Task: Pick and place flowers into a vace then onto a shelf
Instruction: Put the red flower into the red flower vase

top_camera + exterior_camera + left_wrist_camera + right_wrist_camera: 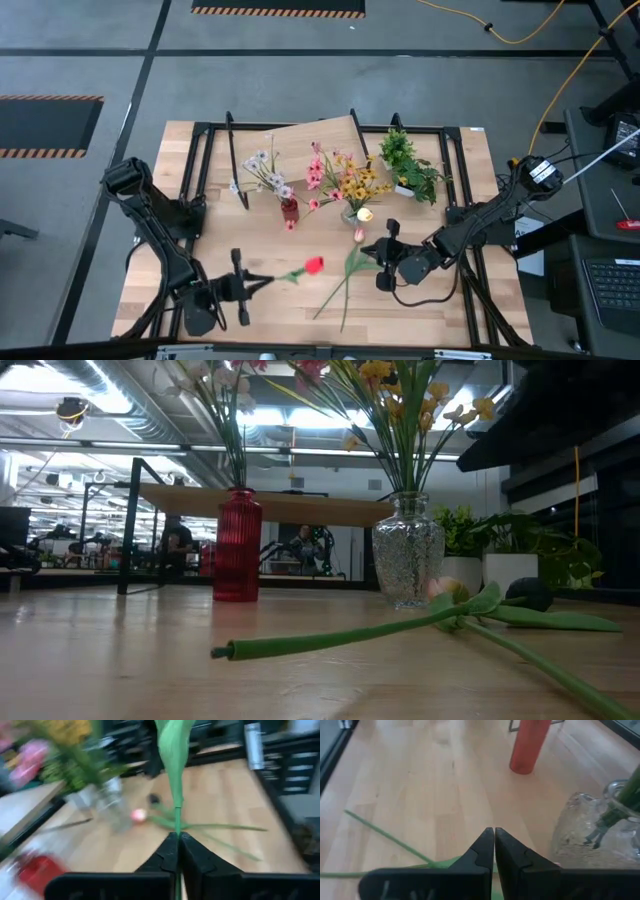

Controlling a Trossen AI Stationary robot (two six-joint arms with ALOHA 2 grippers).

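My left gripper (262, 283) is near the table's front left, shut on a red-headed flower (313, 265) with a green leaf (175, 765). A pink-headed flower (358, 236) lies flat on the table along its long green stem (330, 640), in front of the vases. My right gripper (368, 252) hangs shut just to the right of it, above the table, with nothing between its fingers (485, 845). A red vase (289, 210) and a clear glass vase (350, 212) stand mid-table, both full of flowers. The shelf (300, 140) stands behind them. My left gripper pinches the red flower's green stem (176, 822) between its two fingers, at the end away from the head. The fingers point about level toward the table's right and lie roughly along the stem. The flower sticks out past the fingertips, lifted clear of the table.
A bushy green plant in a white pot (410, 165) stands at the far right. Black frame bars (235, 160) run along the table's sides and back. Bare wood (280, 315) lies along the front edge between the two arms.
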